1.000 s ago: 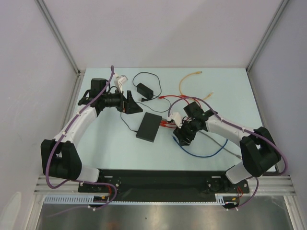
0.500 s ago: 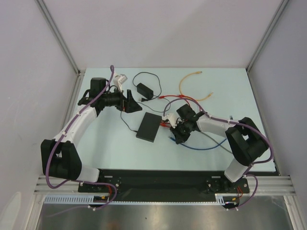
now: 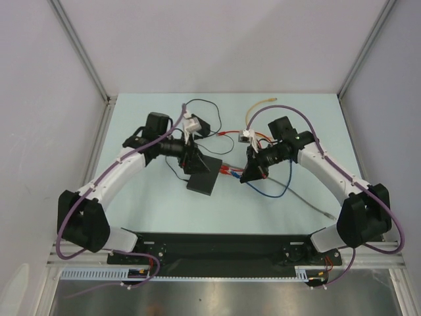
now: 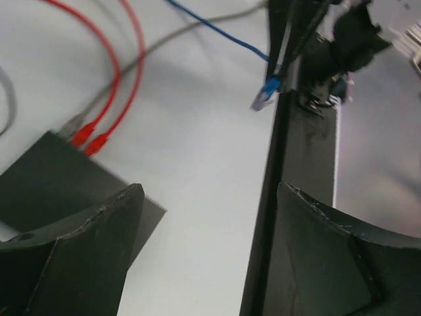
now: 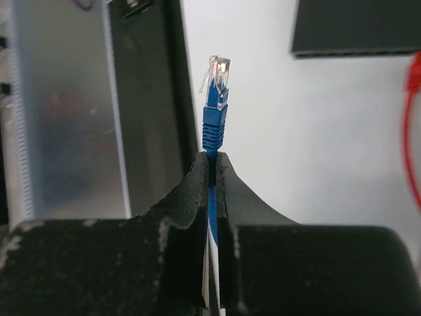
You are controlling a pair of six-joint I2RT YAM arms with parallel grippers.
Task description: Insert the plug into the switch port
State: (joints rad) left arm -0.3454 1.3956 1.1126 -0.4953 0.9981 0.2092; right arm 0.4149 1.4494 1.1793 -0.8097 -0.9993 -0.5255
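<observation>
Mira: Both arms have swung inward since a second ago. The left gripper (image 4: 209, 191) has come off the far-left part of the pale desk (image 3: 145, 204) and now hangs over the flat, matte black rectangular box (image 3: 205, 179). The right gripper (image 5: 212, 158) has closed and lifted.

Tom: Closed on what?

Mira: Its rough black jaws press tight on the blue plug (image 5: 216, 89) with a clear plastic tip, pinching the cable just under the ribbed boot. The plug stands free above the fingertips. The left tool gapes wide, with nothing between its fingers.

Tom: Anything in the box?

Mira: Two red plugs (image 4: 89, 139) and a grey plug (image 4: 74, 123) beside them sit in its right-hand narrow edge. The switch port (image 3: 218, 181) lies along that same edge, left of the desk's middle. The free socket is too small to pick out, and from above the left gripper covers the box's far end.

Tom: And the blue one?

Mira: Near that edge, apart from it. A small black power adapter (image 3: 202, 125) toward the far edge is half hidden by the left wrist.
</observation>
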